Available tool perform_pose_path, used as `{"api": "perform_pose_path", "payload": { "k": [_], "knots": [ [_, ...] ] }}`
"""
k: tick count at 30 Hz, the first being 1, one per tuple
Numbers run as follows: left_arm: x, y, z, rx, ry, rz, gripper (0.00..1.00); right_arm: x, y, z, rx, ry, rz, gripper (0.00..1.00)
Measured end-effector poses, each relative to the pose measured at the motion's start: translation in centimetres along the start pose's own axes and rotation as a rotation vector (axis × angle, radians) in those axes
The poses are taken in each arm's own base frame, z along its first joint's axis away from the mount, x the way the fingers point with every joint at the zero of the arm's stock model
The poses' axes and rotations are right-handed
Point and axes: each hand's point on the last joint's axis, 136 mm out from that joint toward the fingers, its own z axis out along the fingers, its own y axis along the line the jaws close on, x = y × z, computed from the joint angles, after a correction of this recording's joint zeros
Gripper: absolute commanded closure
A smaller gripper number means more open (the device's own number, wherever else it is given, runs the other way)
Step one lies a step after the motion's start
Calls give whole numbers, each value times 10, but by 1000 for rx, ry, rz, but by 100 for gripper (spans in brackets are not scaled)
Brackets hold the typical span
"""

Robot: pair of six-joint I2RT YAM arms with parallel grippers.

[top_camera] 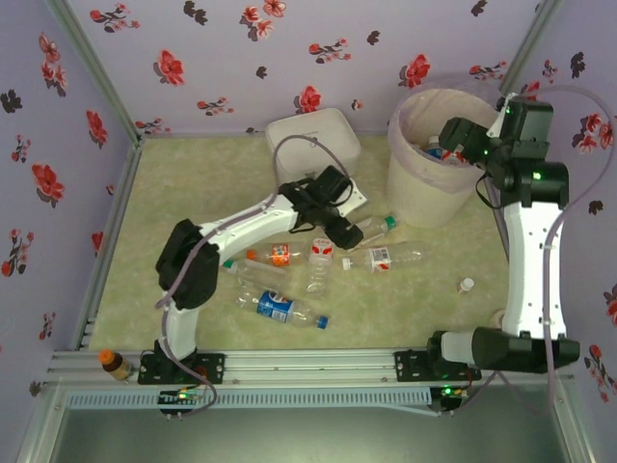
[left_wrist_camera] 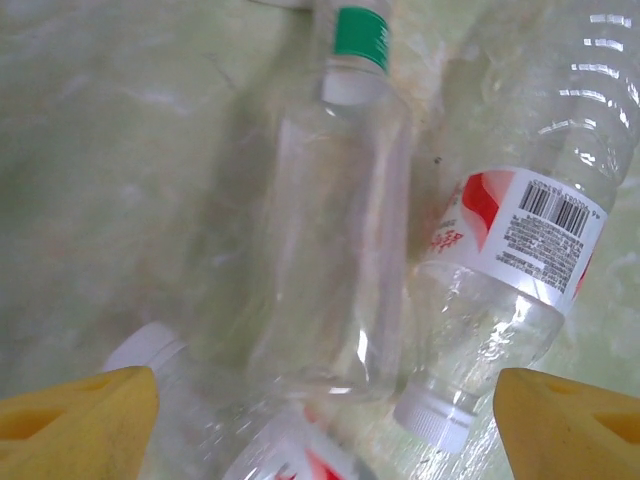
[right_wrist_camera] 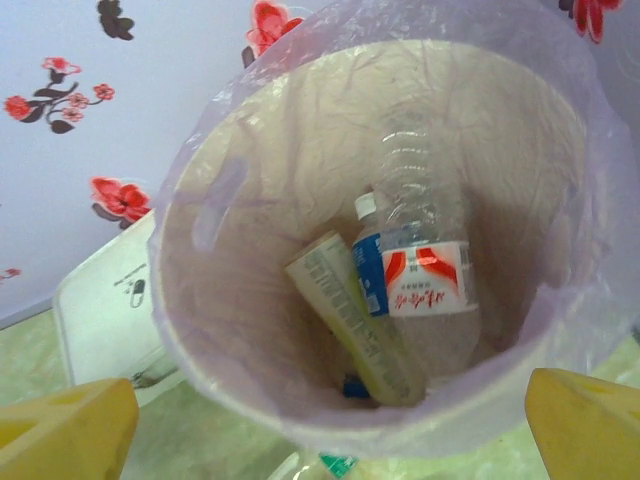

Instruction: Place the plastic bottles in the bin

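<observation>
Lilac floral walls (top_camera: 193, 58) enclose a pale green, mottled table (top_camera: 193, 183). From above, the plastic bottles (top_camera: 289, 280) lie scattered mid-table, clear and crinkled. The round white bin (top_camera: 415, 193) stands far right, beside a flat white box (top_camera: 308, 135). The left arm is bent low with the left gripper (top_camera: 339, 224) over the bottles. Its wrist camera shows yellow fingers (left_wrist_camera: 80, 420) spread either side of a green-capped bottle (left_wrist_camera: 340, 230), not clamping it. The right arm stands tall, the right gripper (top_camera: 453, 140) above the bin with jaws apart and empty. Its camera looks into the pinkish liner (right_wrist_camera: 200, 200), where further bottles (right_wrist_camera: 420, 260) lie.
</observation>
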Motion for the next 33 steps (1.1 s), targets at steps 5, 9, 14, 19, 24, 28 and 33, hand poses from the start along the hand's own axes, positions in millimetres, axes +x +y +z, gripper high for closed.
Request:
{"api": "perform_pose_path", "payload": {
  "k": [5, 9, 14, 19, 24, 28, 33],
  "knots": [
    [7, -11, 33, 19, 60, 21, 18, 12, -1, -15, -16, -5, 6, 0],
    [14, -9, 52, 12, 101, 22, 21, 22, -5, -13, -4, 15, 8, 1],
    [20, -4, 66, -11, 127, 21, 29, 37, -8, -2, -11, 57, 14, 1],
    [22, 0, 74, -30, 142, 21, 38, 43, -6, 2, -33, 76, 26, 1],
    [19, 6, 72, -63, 132, 23, 43, 44, 2, -6, -81, 67, 39, 1],
    [14, 14, 47, -95, 75, 7, 47, 44, 15, -9, -157, 55, 87, 1],
    [4, 38, -32, -147, -110, -85, 49, 54, 43, 8, -289, 73, 176, 1]
  ]
}}
